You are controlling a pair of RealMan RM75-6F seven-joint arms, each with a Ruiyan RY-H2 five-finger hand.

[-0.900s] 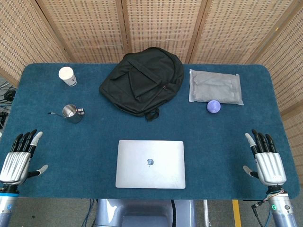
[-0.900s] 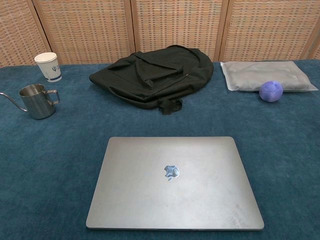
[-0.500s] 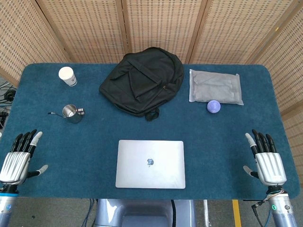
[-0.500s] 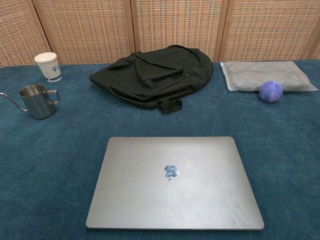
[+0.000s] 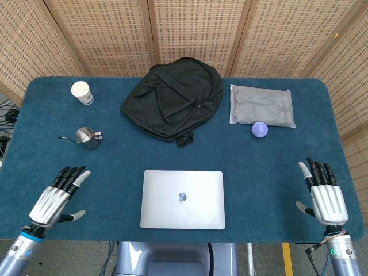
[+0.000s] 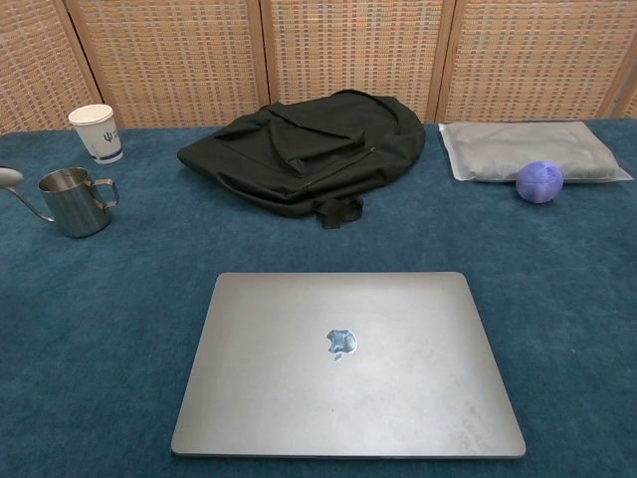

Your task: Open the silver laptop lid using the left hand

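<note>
The silver laptop (image 5: pixel 183 199) lies closed and flat near the table's front edge, logo up; the chest view shows the laptop (image 6: pixel 347 362) filling the lower middle. My left hand (image 5: pixel 56 198) hovers open, fingers spread, over the blue cloth a good way left of the laptop, not touching it. A fingertip of the left hand (image 6: pixel 8 176) just peeks in at the left edge of the chest view. My right hand (image 5: pixel 324 193) is open at the front right corner, well clear of the laptop.
A black backpack (image 5: pixel 172 98) lies behind the laptop. A steel pitcher (image 5: pixel 86 138) and a paper cup (image 5: pixel 82 92) stand at the left. A grey pouch (image 5: pixel 261 106) and a purple ball (image 5: pixel 260 129) lie at the back right. Wicker panels close off the rear.
My left hand has moved right, from the table's left edge toward the laptop. The right hand and the laptop have stayed put.
</note>
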